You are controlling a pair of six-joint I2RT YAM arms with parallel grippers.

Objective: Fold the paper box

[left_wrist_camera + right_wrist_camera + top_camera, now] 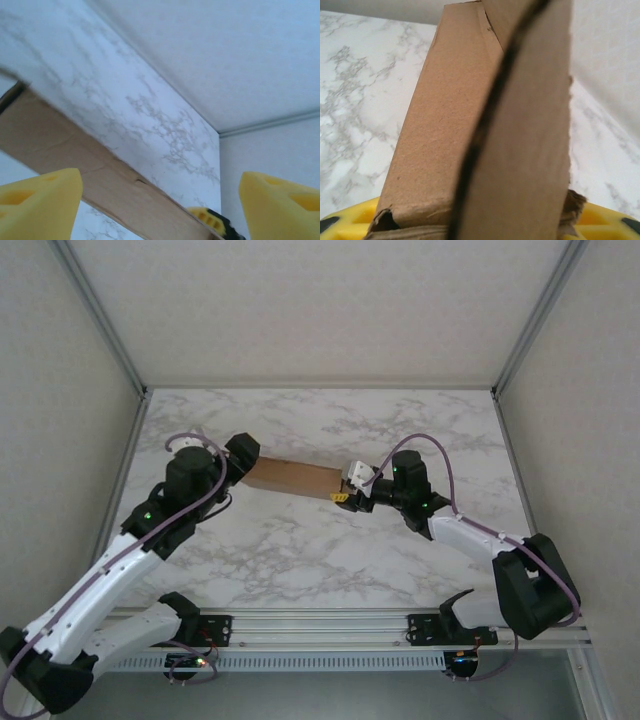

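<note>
Yellow fingertips (350, 221) of the right gripper (480, 225) sit low in its wrist view, one on either side of the plain brown cardboard paper box (445, 140). The jaws are clamped on the box's near end. The box runs straight out ahead of this gripper. One narrow wall faces up and to the left. A loose flap bows across in front of it, with a dark gap along its edge. Frayed fibres show beside the right-hand pad.

Left gripper (160, 205): jaws wide apart, nothing gripped. The box crosses slantwise just beyond its fingertips, nearer the left-hand one. Contact there is unclear.

From overhead the box spans the gap between the two grippers, above the white marble-pattern table (300, 570).

Step, as judged: mid-fold, flap not yet seated. The right arm anchors the box and the left is free. The next move probably calls for the left gripper to press the bowed flap flat against the wall.

Slots and tabs are not visible. The far end is cut off behind the left wrist. Cannot tell whether the box is lifted or resting on the table.
</note>
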